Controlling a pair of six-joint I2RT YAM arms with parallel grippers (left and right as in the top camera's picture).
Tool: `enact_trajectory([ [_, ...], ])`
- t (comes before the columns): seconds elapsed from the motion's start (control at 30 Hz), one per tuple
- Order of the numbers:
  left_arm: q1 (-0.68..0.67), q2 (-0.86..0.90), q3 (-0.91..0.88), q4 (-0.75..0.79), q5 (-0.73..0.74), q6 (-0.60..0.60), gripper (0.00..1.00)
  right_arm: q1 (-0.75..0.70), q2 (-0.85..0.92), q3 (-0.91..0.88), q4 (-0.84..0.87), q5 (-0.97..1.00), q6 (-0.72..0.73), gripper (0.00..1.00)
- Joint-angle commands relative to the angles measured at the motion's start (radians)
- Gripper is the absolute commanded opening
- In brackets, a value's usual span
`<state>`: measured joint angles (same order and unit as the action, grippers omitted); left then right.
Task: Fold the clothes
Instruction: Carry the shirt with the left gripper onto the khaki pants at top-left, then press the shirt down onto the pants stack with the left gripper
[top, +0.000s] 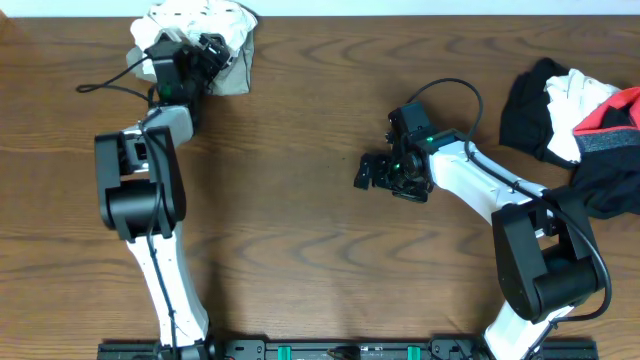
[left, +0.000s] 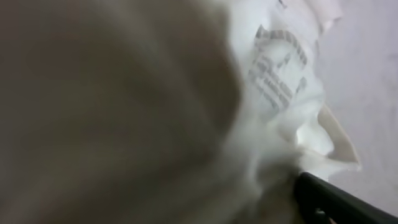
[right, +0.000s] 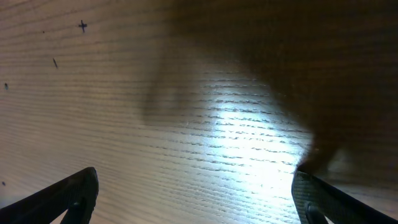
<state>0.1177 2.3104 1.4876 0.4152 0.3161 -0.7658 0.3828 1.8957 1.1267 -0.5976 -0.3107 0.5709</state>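
Observation:
The clothes lie in two heaps. A crumpled white garment (top: 228, 22) sits at the table's far left corner, and my left gripper (top: 207, 52) is pushed into its near edge. In the left wrist view this white cloth (left: 280, 130), with a printed label (left: 278, 68), fills the frame. Only one black finger (left: 329, 202) shows, set far out to the side; the other is hidden by fabric. My right gripper (top: 368, 172) hovers open over bare wood at mid-table, its fingers (right: 68, 196) wide apart with nothing between them.
At the right edge lies a pile of black cloth (top: 525, 118), a white piece (top: 575, 98) and a red one (top: 618, 110), well beyond the right arm's base. A black cable (top: 105, 82) loops left of the left arm. Wooden tabletop (top: 300, 130) spans between the arms.

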Motion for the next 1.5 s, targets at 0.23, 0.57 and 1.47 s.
enact_trajectory([
  [0.23, 0.003, -0.355, -0.009, -0.463, -0.127, -0.037, 0.98, 0.055, 0.154, -0.109, 0.001, -0.018, 0.008, 0.99],
  [0.57, 0.003, -0.509, -0.009, -0.357, -0.154, -0.006, 0.87, 0.057, 0.154, -0.109, 0.000, -0.019, -0.011, 0.99],
  [1.47, 0.013, 0.004, -0.009, 0.193, -0.362, 0.493, 0.57, 0.057, 0.154, -0.109, 0.004, -0.018, -0.019, 0.99],
])
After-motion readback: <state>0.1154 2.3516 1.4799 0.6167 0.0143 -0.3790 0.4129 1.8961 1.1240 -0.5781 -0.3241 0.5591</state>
